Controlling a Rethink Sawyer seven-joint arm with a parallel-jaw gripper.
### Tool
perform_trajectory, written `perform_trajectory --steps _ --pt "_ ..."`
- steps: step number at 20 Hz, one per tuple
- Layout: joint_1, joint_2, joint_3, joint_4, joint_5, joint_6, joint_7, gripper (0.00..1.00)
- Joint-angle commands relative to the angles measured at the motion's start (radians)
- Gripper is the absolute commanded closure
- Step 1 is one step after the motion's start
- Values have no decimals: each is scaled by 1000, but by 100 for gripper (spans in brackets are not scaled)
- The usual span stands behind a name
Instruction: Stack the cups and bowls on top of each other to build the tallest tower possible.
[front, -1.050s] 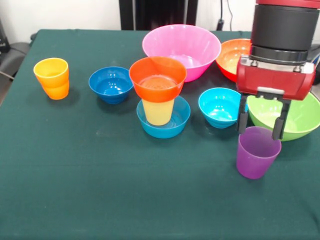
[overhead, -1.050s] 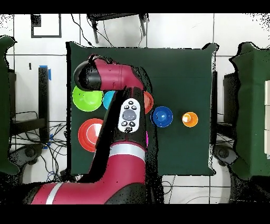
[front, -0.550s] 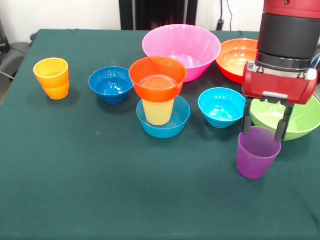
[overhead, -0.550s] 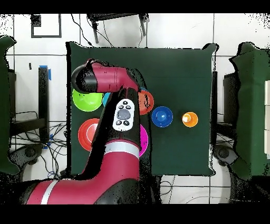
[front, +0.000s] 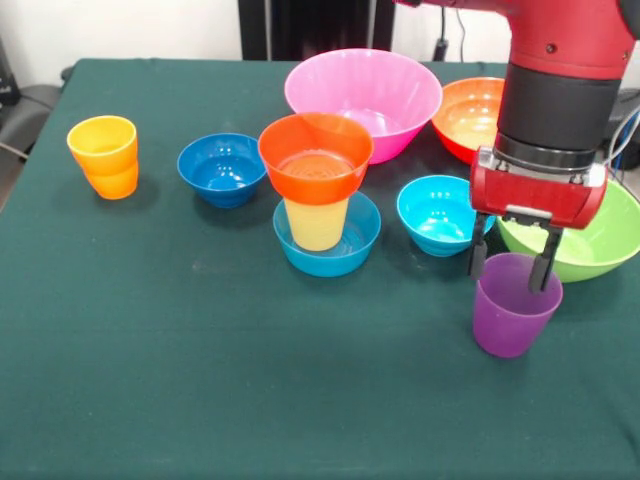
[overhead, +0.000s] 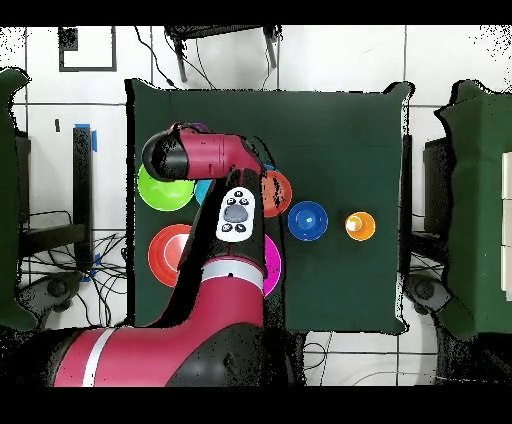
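Observation:
The tower stands mid-table: a mid-blue small bowl (front: 335, 252) holds the pale yellow cup (front: 316, 224) upright, and an orange-red small bowl (front: 315, 155) sits on that cup's rim. The purple cup (front: 513, 318) stands upright near the right. My gripper (front: 512, 264) hangs open right above it, fingertips at rim height, one by the left rim and one over the mouth. The orange cup (front: 103, 156) is far left. Around the tower are the dark blue bowl (front: 221, 169), cyan bowl (front: 438, 214), pink bowl (front: 362, 92), large orange-red bowl (front: 466, 116) and lime green bowl (front: 590, 245).
From overhead the arm (overhead: 215, 165) covers most of the purple cup and part of the tower. The lime bowl (overhead: 158, 190), large orange-red bowl (overhead: 163, 256), dark blue bowl (overhead: 307, 220) and orange cup (overhead: 360, 226) show beside it on the green tablecloth (overhead: 330, 120).
The gripper has shifted a little left and dropped slightly over the purple cup, staying open. The cups and bowls have not moved.

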Motion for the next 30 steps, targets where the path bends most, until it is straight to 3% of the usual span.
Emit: perform_trajectory --steps 1,8,15,30 --pt "-12 20 73 79 -51 1 37 0" --pt "-11 27 57 83 -63 -57 50 0" --pt "47 35 -44 95 -45 -159 151 0" --pt "35 75 -13 105 -28 -175 109 0"
